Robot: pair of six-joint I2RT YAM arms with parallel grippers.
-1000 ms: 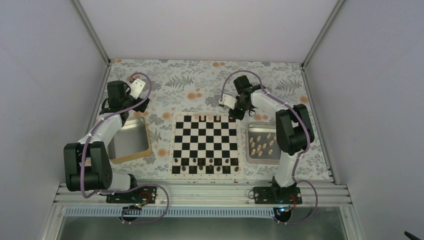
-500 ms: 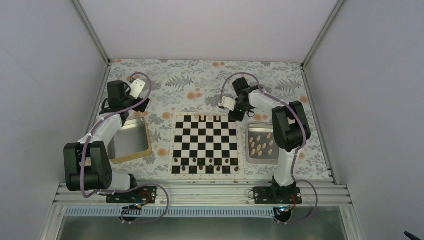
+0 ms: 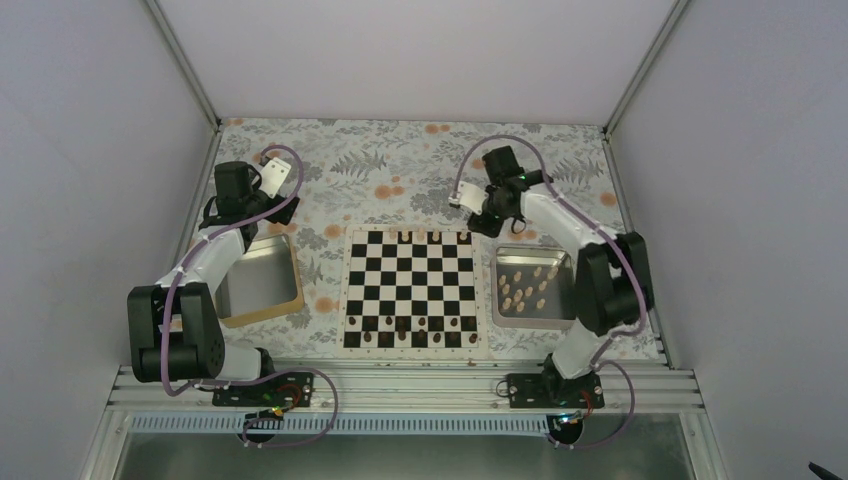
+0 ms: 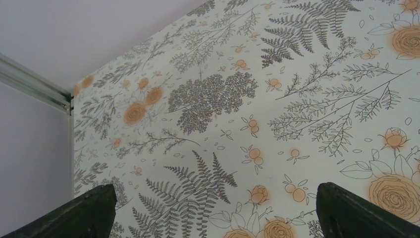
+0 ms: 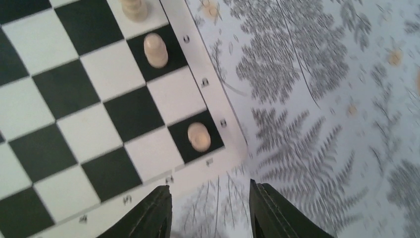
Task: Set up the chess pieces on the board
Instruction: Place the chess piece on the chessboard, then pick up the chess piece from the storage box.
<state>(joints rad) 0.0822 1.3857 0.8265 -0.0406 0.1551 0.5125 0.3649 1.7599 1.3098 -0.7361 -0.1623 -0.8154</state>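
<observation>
**A:** Where do the pale chessmen (image 3: 528, 288) stand?

**B:** Most lie loose in the steel tray (image 3: 500, 262) at three o'clock of the chessboard (image 3: 410, 290). A few stand along the board's twelve o'clock edge, and one (image 5: 199, 137) is on the corner square at about one o'clock. The dark chessmen (image 3: 402, 326) fill the six o'clock rows, so I'd say that side is done and the pale side has barely begun.

**A:** And the right jaws?

**B:** They hang over the floral desk (image 5: 307, 99), just off that corner of the board. The fingers (image 5: 158, 213) are a moderate gap apart with nothing between them. In the wrist view the corner piece sits at twelve o'clock from them, apart from both fingers. My guess is the arm is rising so it clears the standing pieces on its way to the tray.

**A:** The left jaws?

**B:** Wide apart and empty, fingers (image 4: 84, 213) over bare desk at about ten o'clock of the board, beyond the wood-rimmed tray (image 3: 296, 270). They look parked clear of the work.

**A:** Next move?

**B:** Probably a tray pick. The pieces are small and close together, so a narrow, well-centred grip matters.
</observation>
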